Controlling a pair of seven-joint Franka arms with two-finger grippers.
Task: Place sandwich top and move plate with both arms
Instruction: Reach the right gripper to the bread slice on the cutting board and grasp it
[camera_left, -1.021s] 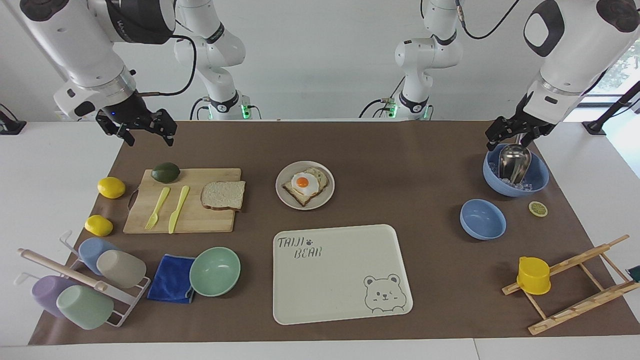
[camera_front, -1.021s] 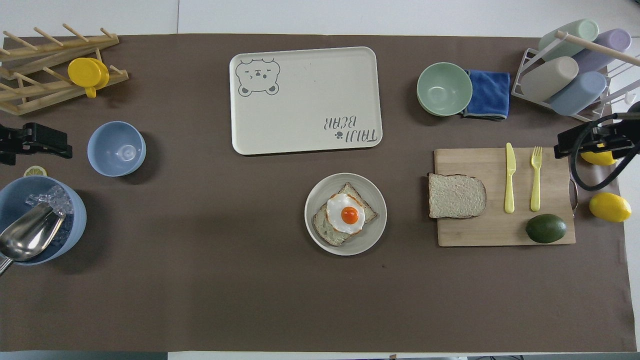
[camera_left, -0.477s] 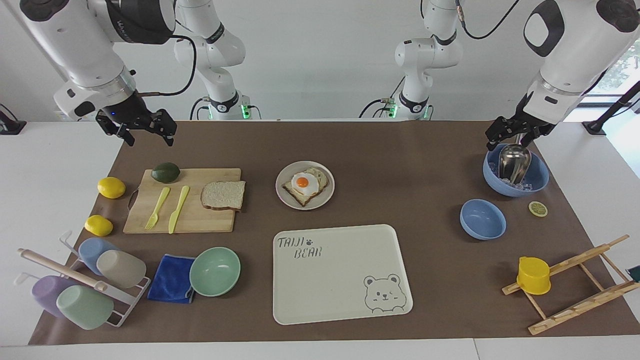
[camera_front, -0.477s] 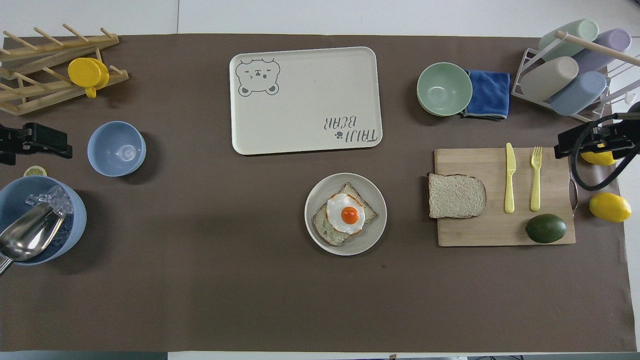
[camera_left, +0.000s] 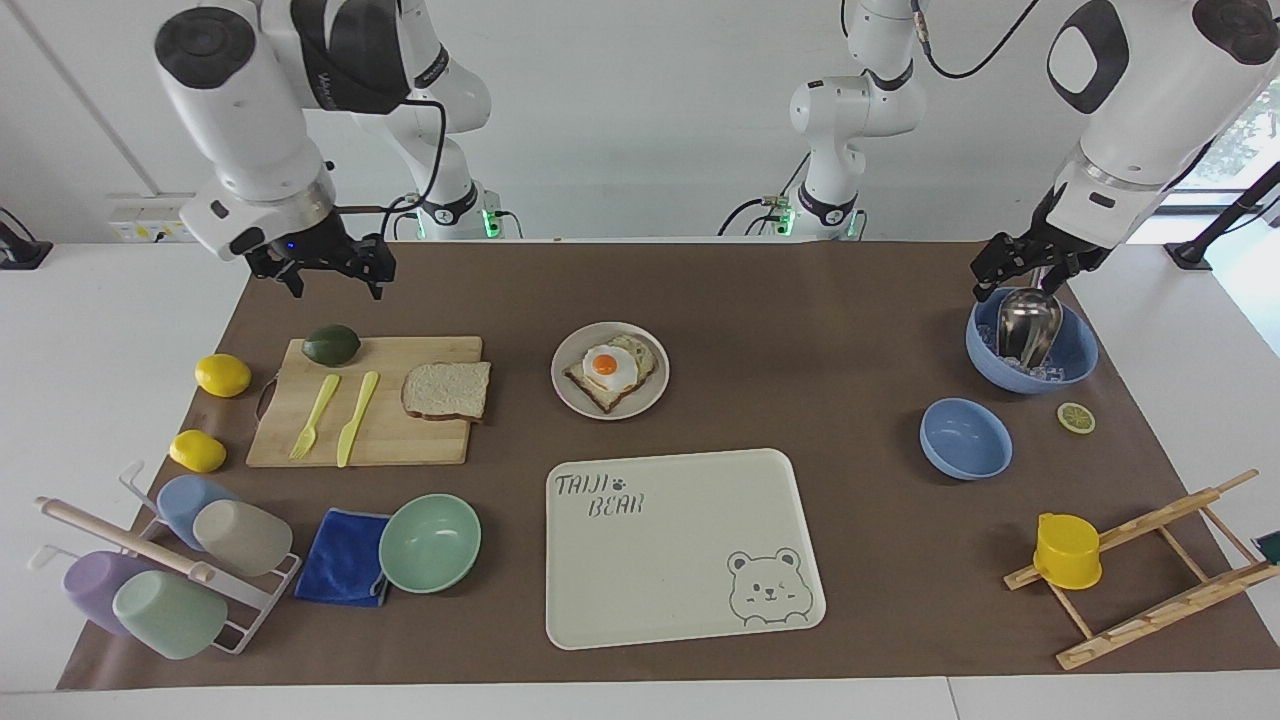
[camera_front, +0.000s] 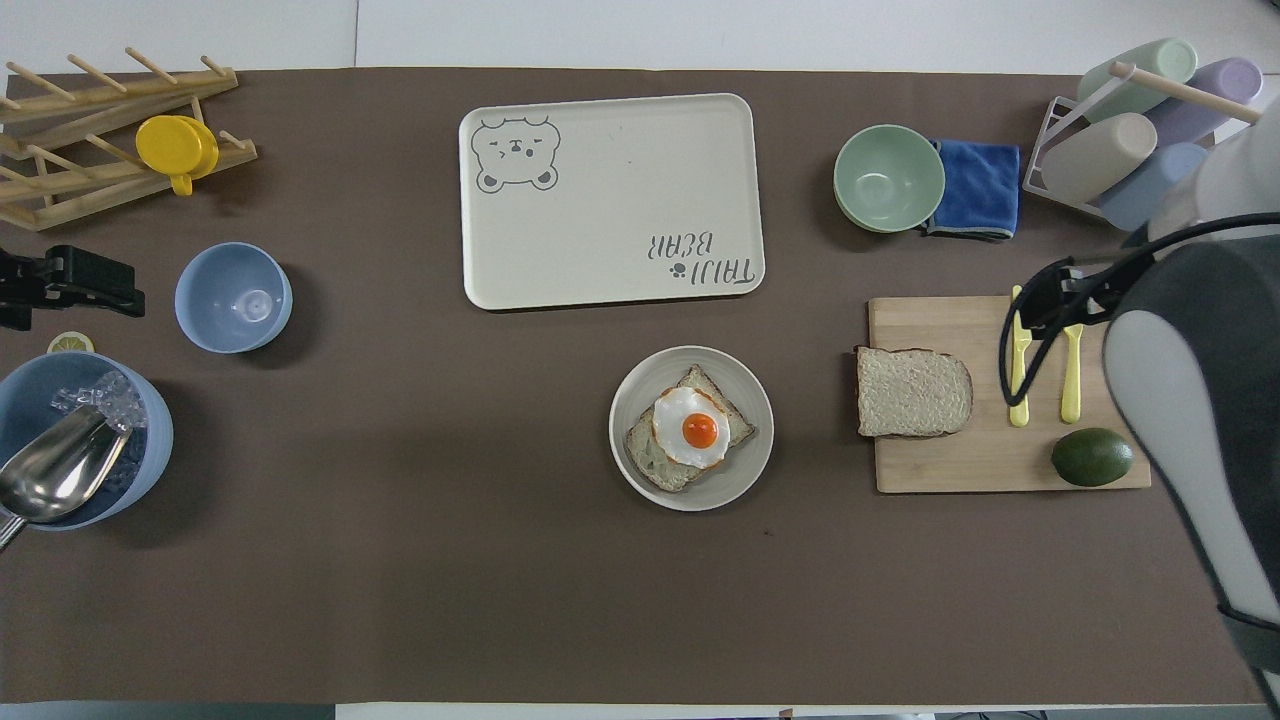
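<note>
Right tool (camera_left: 325, 275) hangs open and empty over the cutting board (camera_left: 400, 440); left tool (camera_left: 1025, 270) waits open over the ice bowl (camera_left: 1075, 355). Sandwich top (camera_left: 447, 389) lies on the board, well apart from the plate (camera_left: 570, 395) holding egg toast (camera_left: 609, 371). Risk: the flat slice may slip from the grasp, or land skewed on the egg. Tray (camera_left: 700, 610) reads "TAIJI BEAN".

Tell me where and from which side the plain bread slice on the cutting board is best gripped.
The sandwich top lies flat on the cutting board, one end slightly overhanging the edge that faces the plate. Probably best to come from above and pinch across its two long crust edges near the middle, since nothing crowds it. The right gripper, open, is in the air nearby.
</note>
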